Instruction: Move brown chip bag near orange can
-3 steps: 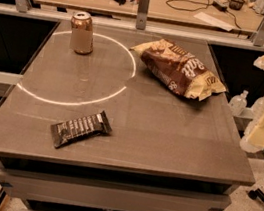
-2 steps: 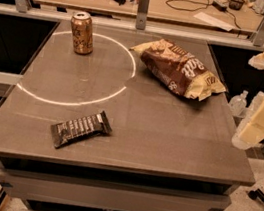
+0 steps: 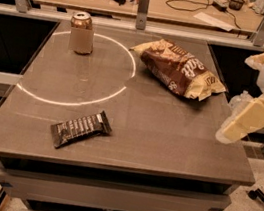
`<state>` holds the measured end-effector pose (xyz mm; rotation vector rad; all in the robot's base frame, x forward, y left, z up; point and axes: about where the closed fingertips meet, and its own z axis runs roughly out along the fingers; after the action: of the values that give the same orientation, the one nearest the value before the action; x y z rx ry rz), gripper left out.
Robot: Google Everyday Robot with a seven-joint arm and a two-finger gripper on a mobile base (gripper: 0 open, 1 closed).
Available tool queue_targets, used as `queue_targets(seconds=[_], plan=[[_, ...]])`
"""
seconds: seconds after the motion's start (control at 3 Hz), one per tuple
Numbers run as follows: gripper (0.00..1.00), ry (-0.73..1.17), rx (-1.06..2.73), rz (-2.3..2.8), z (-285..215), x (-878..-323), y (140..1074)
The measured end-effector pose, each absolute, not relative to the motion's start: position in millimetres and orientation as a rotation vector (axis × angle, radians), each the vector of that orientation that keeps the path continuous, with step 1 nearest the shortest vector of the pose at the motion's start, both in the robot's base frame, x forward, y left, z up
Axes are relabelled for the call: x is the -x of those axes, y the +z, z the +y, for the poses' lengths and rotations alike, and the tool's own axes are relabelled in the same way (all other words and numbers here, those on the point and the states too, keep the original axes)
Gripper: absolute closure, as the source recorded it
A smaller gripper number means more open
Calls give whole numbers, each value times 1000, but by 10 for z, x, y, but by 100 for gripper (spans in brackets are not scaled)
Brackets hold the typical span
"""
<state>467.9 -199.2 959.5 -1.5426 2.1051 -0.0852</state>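
The brown chip bag point(image 3: 180, 68) lies on its side at the back right of the grey table point(image 3: 167, 134), puffy, with pale yellow ends. The orange can point(image 3: 81, 32) stands upright at the back left, on the edge of a white circle marked on the tabletop. The bag and can are well apart. My gripper point(image 3: 237, 126) hangs at the right edge of the table, in front of and to the right of the bag, not touching it.
A small dark wrapped bar point(image 3: 80, 129) lies near the table's front left. A white circle line point(image 3: 120, 82) is marked on the left half. Behind the table runs a bench point(image 3: 179, 9) with posts, cables and headphones.
My gripper has moved a little left and inward over the table's right edge. The bag, can and bar have not moved.
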Motion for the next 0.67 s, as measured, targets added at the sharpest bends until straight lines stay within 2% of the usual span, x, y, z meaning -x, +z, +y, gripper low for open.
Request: queue_targets(seconds=[0.67], plan=[[0,-116,1362,2077,-2041,-5233,9351]])
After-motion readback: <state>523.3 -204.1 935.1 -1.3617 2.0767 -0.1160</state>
